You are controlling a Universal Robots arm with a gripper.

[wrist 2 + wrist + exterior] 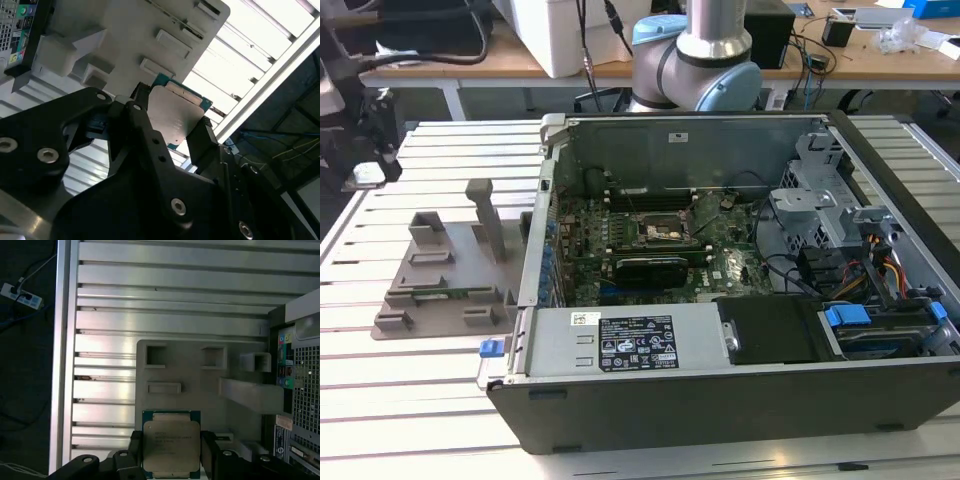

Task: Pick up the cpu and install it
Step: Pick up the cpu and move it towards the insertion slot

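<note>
Pick-up is complete, with the gripper (171,454) clamped on the cpu (171,440) clear of the grey tray (192,372); seating in the motherboard socket (665,235) is not yet done

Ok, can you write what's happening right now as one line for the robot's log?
tool: shut on cpu | cpu: held over grey tray | computer case: open, cpu not in it yet

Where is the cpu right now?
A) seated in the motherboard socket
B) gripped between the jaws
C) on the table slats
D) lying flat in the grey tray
B: in the first wrist view the gripper has its jaws closed on two opposite edges of the cpu, with the grey tray beyond it.
</note>
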